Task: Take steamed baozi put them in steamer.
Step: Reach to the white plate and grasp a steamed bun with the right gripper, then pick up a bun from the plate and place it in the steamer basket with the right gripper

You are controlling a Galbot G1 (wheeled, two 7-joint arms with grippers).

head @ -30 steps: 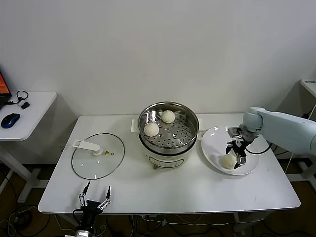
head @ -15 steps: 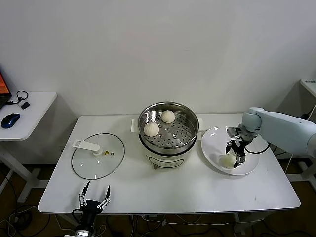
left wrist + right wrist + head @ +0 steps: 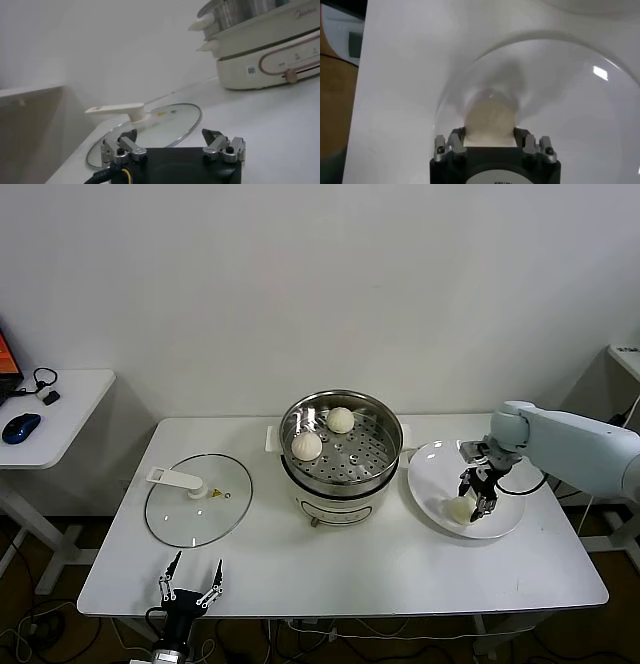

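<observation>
A cream-white baozi (image 3: 459, 509) lies on the round white plate (image 3: 440, 469) to the right of the steamer (image 3: 392, 446). My right gripper (image 3: 478, 504) reaches down onto it. In the right wrist view the baozi (image 3: 489, 117) fills the gap between the fingers (image 3: 456, 141), which are closing in on both of its sides, so the right gripper (image 3: 489, 136) is not yet shut on it. Two more baozi (image 3: 306, 445) (image 3: 340, 420) rest on the steamer's perforated floor. My left gripper (image 3: 190, 582) is held open just above the table top near its front edge, left gripper (image 3: 170, 142) holding nothing.
The glass lid (image 3: 198, 499) with its white handle lies flat on the table left of the white cooker base (image 3: 335, 504). A side table (image 3: 60, 399) with a blue mouse (image 3: 20, 427) stands far left. White table surface lies in front of the cooker.
My right gripper's fingers have begun to close in from wide open around the baozi on the plate. The left arm has not moved.
</observation>
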